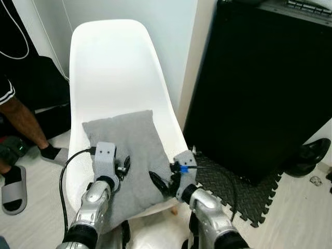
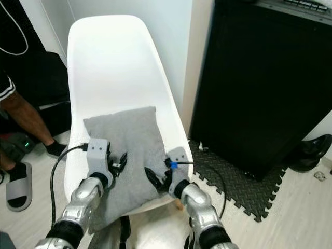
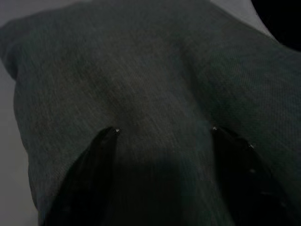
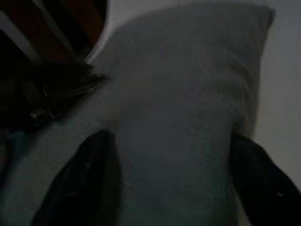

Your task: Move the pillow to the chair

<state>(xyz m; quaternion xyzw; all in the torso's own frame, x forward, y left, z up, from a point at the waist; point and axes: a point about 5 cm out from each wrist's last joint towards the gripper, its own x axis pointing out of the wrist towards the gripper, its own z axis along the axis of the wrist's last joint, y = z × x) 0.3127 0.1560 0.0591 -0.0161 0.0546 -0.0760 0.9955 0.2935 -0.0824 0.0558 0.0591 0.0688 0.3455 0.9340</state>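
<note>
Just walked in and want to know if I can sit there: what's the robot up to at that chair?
The robot is handling a grey pillow that lies on the seat of the white chair. The left gripper and right gripper are both at the pillow's near end, fingers spread open over the fabric. The pillow hangs a little over the seat's front edge. A person's leg shows beside the chair.

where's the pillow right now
The grey pillow lies on the seat of the white chair, its near edge hanging over the seat's front, with the left tool and right tool at that near end.
</note>
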